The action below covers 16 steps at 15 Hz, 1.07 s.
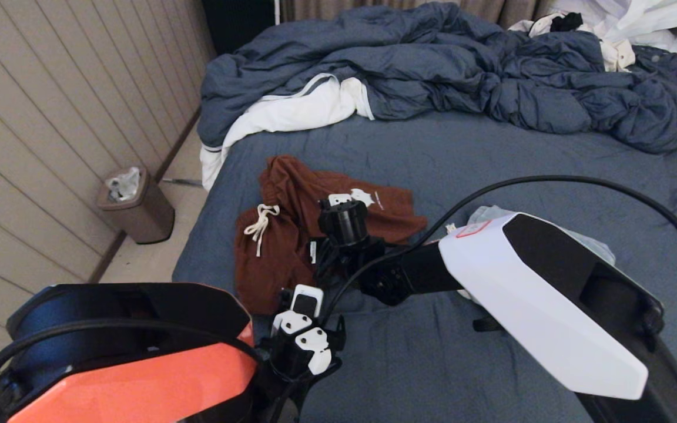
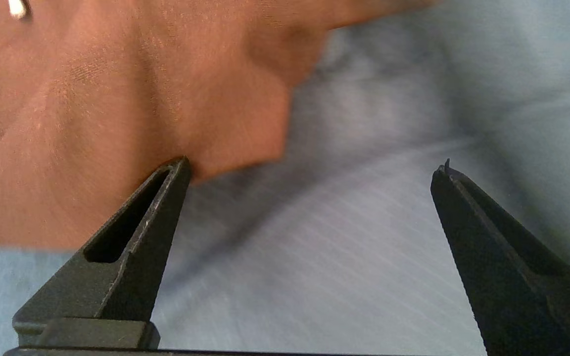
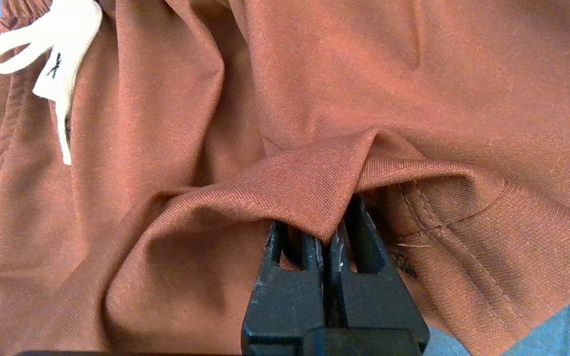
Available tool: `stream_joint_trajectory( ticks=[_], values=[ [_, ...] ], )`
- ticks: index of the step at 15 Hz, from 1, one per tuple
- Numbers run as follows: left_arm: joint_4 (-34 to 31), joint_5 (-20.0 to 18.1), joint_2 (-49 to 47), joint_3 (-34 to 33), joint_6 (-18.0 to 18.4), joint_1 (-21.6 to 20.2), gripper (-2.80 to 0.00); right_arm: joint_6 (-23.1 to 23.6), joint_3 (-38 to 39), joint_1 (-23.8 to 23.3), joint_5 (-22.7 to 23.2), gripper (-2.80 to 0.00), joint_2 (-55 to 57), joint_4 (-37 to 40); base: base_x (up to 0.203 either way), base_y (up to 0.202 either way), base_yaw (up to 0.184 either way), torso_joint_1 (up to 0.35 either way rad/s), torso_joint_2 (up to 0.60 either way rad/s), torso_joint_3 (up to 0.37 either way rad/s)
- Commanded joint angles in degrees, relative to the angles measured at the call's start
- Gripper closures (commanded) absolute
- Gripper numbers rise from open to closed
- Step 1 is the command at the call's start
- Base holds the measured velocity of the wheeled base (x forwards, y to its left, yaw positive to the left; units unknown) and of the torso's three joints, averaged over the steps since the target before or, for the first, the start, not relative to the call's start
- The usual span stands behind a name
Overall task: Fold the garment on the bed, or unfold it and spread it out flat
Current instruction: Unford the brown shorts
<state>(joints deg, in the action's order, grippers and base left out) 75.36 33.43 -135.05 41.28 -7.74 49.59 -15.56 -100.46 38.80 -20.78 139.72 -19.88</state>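
The garment (image 1: pixel 291 229) is a pair of rust-brown shorts with a white drawstring (image 1: pixel 259 226), lying crumpled on the slate-blue sheet of the bed (image 1: pixel 491 170), near its left side. My right arm (image 1: pixel 538 294) reaches across onto the garment. The right gripper (image 3: pixel 332 225) is shut on a raised fold of the garment (image 3: pixel 314 99), beside a stitched hem, with its tips under the cloth. My left gripper (image 2: pixel 314 165) hangs open just over the sheet at the near corner of the garment (image 2: pixel 141 99); one finger (image 2: pixel 166 198) touches that edge and nothing lies between the jaws.
A puffy blue duvet (image 1: pixel 432 64) with white lining is bunched across the back of the bed. White clothing (image 1: pixel 626 23) lies at the back right. A pale cloth (image 1: pixel 491 212) shows behind my right arm. A brown bin (image 1: pixel 138 208) stands on the floor by the panelled wall.
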Motion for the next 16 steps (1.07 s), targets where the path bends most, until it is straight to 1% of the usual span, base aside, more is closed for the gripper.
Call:
stream_joint_trajectory(
  ticks=[1, 3, 5, 6, 9, 10, 11, 14, 16],
  values=[
    [0.16, 0.16, -3.08, 3.51, 0.03, -3.36, -2.80, -0.08, 0.09, -0.02, -0.06, 0.00, -0.23, -0.16, 0.000, 0.000, 0.000, 0.000, 0.00, 0.000],
    [-1.35, 0.03, -3.34, 6.59, 0.24, -6.49, -2.80, -0.08, 0.25, 0.11, -0.13, 0.00, -0.31, -0.16, 0.000, 0.000, 0.000, 0.000, 0.00, 0.000],
    [-1.80, 0.06, -3.96, 8.89, 0.27, -8.32, -2.80, -0.08, 0.27, 0.05, -0.13, 0.00, -0.32, -0.16, 0.000, 0.000, 0.000, 0.000, 0.00, 0.000],
    [-1.99, 0.09, -3.63, 9.49, 0.27, -8.89, -2.80, -0.08, 0.35, 0.13, -0.06, 0.00, -0.32, -0.16, 0.000, 0.000, 0.000, 0.000, 0.00, 0.000],
    [-2.88, 0.41, -3.12, 11.16, 0.35, -8.91, -2.80, -0.08, 0.44, 0.13, -0.13, 0.00, -0.32, -0.16, 0.000, 0.000, 0.000, 0.000, 0.00, 0.000],
    [-3.38, 0.41, -3.20, 11.37, 0.35, -8.89, -1.81, -0.08, 0.45, 0.13, -0.05, 0.00, -0.32, -0.16, 0.000, 0.000, 0.000, 0.000, 0.00, 0.000],
    [-3.47, 0.49, -3.12, 11.45, 0.35, -8.89, 0.00, -0.08, 0.44, 0.13, -0.05, 0.00, -0.32, -0.16, 0.000, 0.000, 0.000, 0.000, 0.00, 0.000],
    [-3.25, 0.47, -2.64, 11.02, 0.35, -8.89, 0.00, -0.08, 0.53, 0.13, -0.05, 0.00, -0.41, -0.16, 0.000, 0.000, 0.000, 0.000, 0.00, 0.000],
    [-2.96, 0.44, -0.82, 8.98, 0.28, -8.25, 0.00, -0.08, 0.71, 0.05, -0.11, 0.00, -0.67, -0.16, 0.000, 0.000, 0.000, 0.000, 0.00, 0.000]
  ],
)
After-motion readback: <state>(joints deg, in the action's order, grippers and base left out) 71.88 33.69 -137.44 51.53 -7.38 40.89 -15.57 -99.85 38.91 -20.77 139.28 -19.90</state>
